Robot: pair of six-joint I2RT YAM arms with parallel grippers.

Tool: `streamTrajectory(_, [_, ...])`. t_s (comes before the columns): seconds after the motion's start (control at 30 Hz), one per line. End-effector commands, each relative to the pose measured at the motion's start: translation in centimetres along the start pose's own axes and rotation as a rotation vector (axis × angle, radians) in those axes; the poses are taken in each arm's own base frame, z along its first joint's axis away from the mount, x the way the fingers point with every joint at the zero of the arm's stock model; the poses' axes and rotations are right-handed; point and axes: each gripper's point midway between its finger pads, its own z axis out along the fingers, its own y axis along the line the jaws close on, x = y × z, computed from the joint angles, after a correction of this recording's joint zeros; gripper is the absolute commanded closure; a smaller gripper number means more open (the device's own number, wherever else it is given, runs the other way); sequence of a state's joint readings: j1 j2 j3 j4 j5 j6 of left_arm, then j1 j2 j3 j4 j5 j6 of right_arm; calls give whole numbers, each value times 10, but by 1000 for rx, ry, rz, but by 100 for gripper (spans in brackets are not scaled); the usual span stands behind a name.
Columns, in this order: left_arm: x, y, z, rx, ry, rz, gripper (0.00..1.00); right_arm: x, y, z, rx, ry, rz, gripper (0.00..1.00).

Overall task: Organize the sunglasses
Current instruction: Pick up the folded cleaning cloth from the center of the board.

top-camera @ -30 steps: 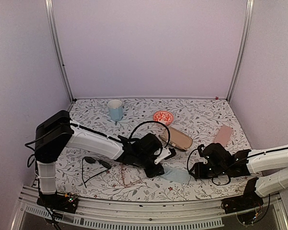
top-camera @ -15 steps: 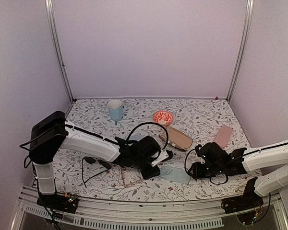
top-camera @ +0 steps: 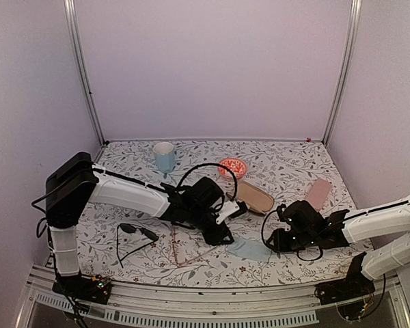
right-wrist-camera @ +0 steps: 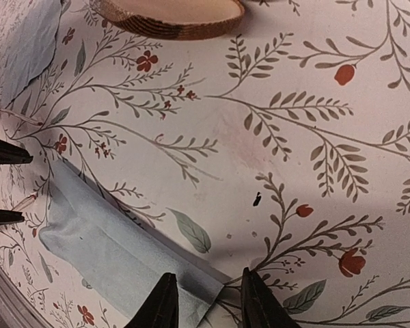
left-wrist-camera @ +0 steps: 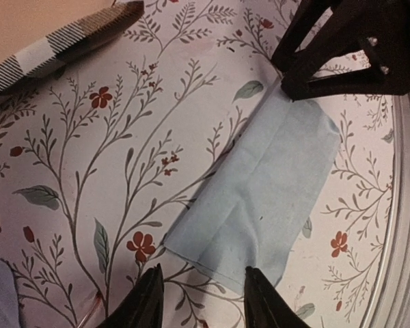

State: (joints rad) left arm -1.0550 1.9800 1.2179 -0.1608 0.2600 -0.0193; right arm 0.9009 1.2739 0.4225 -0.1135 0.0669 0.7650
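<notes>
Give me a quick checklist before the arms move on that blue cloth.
1. Left gripper fingers apart, straddling one end of the blue cloth: ok.
2. Right gripper fingers apart at the opposite corner: ok.
3. Cloth lying flat on the table: ok.
4. Cloth clear of the pink-framed glasses: cannot tell.
5. Black sunglasses lying apart from both grippers: ok.
6. Brown case open: cannot tell.
</notes>
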Motion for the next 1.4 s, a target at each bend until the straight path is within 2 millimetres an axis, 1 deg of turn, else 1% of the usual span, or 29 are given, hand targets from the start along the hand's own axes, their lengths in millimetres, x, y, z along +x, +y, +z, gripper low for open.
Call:
streamTrajectory(0.0, [-5, 2, 8, 92, -15, -44, 59, 3, 0, 4, -12, 18, 1, 68])
streamTrajectory(0.37, [-2, 13, 22, 116, 1, -66, 59, 5, 1, 5, -25, 30, 4, 75])
streamTrajectory(0.57, [0, 19, 26, 104, 8, -65, 59, 5, 2, 5, -28, 31, 5, 76])
streamTrajectory(0.77, [3, 21, 30, 104, 18, -69, 60, 6, 1, 4, -27, 32, 6, 77])
streamTrajectory(0.83, [4, 21, 31, 106, 21, -69, 62, 6, 1, 4, -28, 32, 6, 78])
streamTrajectory(1.17, [10, 16, 34, 139, 37, -72, 75, 5, 1, 4, -27, 29, 9, 78])
streamTrajectory(1.37, [9, 13, 35, 158, 37, -72, 81, 4, 2, 4, -29, 26, 8, 79])
